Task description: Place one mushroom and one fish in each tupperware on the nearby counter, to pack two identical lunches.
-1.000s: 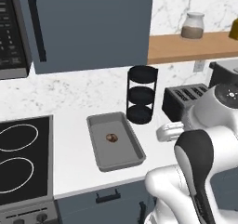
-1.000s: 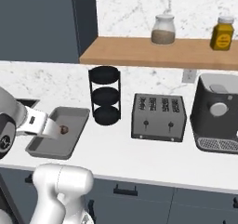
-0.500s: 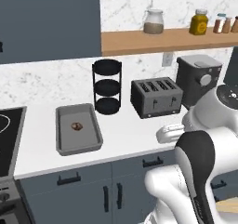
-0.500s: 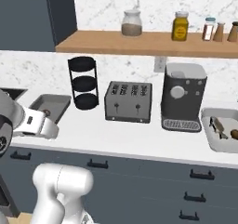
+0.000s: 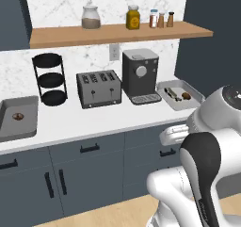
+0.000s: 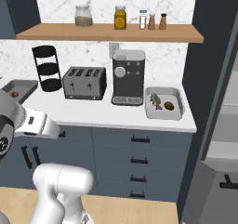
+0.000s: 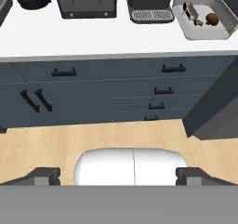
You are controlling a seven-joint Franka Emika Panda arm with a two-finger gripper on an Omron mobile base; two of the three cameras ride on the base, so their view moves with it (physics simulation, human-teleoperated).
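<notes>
So far: right tray [image 6: 163, 108] on the counter [image 5: 94, 117] holds a fish [image 6: 155, 100] and a mushroom [image 6: 169, 106]; left tray [image 5: 19, 119] has only a mushroom [image 5: 18, 116]. Fingers [image 7: 46, 175] wide open, empty, well short of the counter.

Base views flank the counter [image 5: 94, 120]; hand view looks down, seemingly nearer.

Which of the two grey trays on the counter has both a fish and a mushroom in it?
The tray at the right end, beside the coffee machine, holds both. The left tray, past the black tiered rack, holds a single small brown item.
</notes>
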